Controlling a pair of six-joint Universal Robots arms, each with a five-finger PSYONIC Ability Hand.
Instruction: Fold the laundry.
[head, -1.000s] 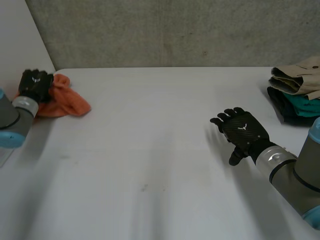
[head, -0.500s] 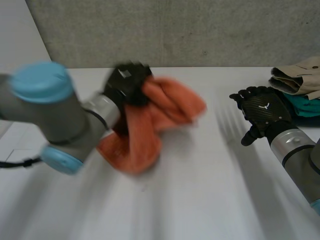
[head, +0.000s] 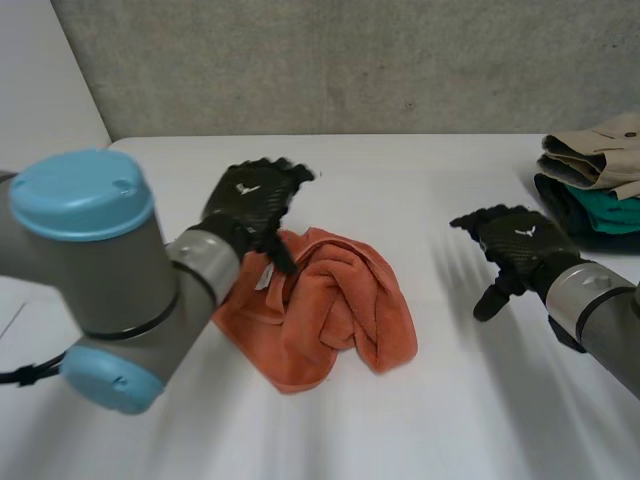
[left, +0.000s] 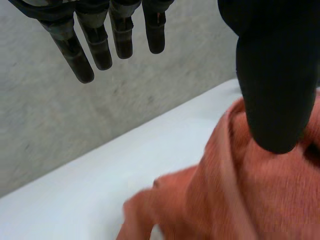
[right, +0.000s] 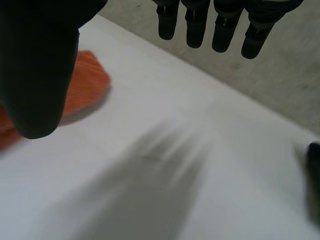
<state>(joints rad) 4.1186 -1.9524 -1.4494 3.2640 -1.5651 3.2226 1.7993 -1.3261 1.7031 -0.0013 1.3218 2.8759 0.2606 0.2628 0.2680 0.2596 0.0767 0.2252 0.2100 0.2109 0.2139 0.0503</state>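
Left hand (head: 255, 200) spread above rumpled, nubby orange towel (head: 330, 305); right hand (head: 515, 245) spread over smooth white table (head: 400, 180).

left robot hand (head: 250, 197) splayed, right robot hand (head: 520, 245) relaxed

Head view high, facing table (head: 400, 180); 2 wrist views close, share orange cloth (left: 250, 200).

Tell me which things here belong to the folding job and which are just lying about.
Job: crumpled orange towel; left hand, open, at its edge; right hand, open, apart.
Lying about: folded clothes pile at the table's right edge.
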